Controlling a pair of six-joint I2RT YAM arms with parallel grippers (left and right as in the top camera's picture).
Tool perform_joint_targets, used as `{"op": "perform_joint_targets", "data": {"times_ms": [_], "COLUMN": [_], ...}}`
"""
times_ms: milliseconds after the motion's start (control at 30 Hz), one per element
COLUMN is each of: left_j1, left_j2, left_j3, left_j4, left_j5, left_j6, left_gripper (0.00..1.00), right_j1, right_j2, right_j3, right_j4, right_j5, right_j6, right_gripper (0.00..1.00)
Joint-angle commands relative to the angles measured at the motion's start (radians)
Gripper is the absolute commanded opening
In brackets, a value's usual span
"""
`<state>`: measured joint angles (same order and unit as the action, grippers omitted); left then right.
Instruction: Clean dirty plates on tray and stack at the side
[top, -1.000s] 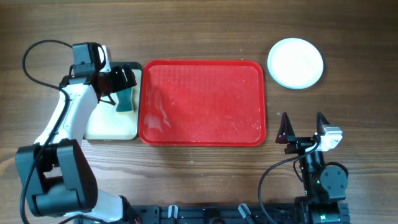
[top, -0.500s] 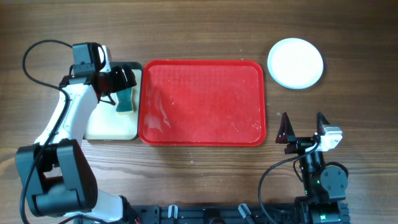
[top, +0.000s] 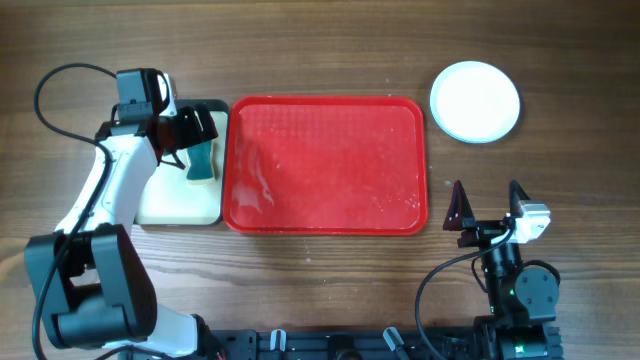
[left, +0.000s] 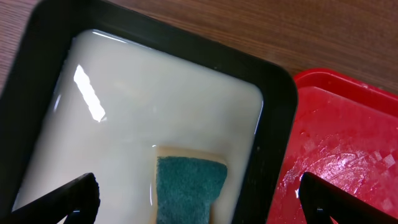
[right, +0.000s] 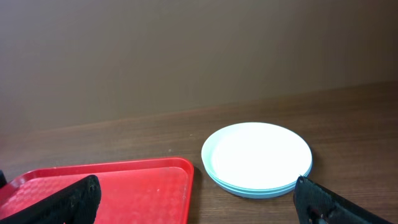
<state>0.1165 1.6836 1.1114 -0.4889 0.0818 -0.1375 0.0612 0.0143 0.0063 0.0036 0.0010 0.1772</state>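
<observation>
Overhead: seeing the plates (top: 475, 101) stacked far right on the wooden table (top: 330, 50), off the tray (top: 325, 165), lying beyond the right gripper (top: 485, 197) and well apart from it. Top face showing round, white, glossy. Noting the tray as red plastic, rectangular, with rounded corners, a raised rim and a textured floor with wet streaks. Finding the left gripper (top: 190, 135) hanging over the small black-rimmed tray (top: 180, 205), cream inside, just left of the red one, by the sponge (top: 203, 165). Reading the left arm as reaching far from its near-left base with the elbow bent. Right arm sitting folded near right, fingers pointing far.

Left wrist: looking steeply down into the cream tray, glossy with glare. Seeing the sponge, teal scrub face over a tan base, lying between the spread fingertips (left: 78, 196), touching neither. Jaws standing released, holding nothing. Catching a wet red tray corner at right.

Right wrist: looking level across the table. Seeing the plates ahead, right of centre, well past the fingers, white on top and pale-blue rims beneath. Jaws spread wide, grasping nothing.
</observation>
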Motion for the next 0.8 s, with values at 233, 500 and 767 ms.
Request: {"op": "perform_joint_targets", "data": {"times_ms": [233,500,767], "left_j1": [-0.002,-0.002,-0.003], "left_j2": [-0.374,-0.786,-1.022], "left_j3": [-0.002,-0.002,-0.002], "left_j4": [-0.004,-0.033,-0.249], "left_j5": [-0.053,-0.053,-0.048], "left_j6": [-0.002,-0.002,-0.002], "left_gripper": [1.0,1.0,1.0], "right_j1": [0.003,0.003,0.003], "right_j2": [-0.01,-0.01,-0.01], "right_j3": [-0.001,-0.001,-0.001], "right_j4": [0.002,0.002,0.002], "right_j5": [-0.008,-0.008,-0.008], "right_j6": [-0.017,-0.018,-0.017], "right_gripper": [1.0,1.0,1.0]}}
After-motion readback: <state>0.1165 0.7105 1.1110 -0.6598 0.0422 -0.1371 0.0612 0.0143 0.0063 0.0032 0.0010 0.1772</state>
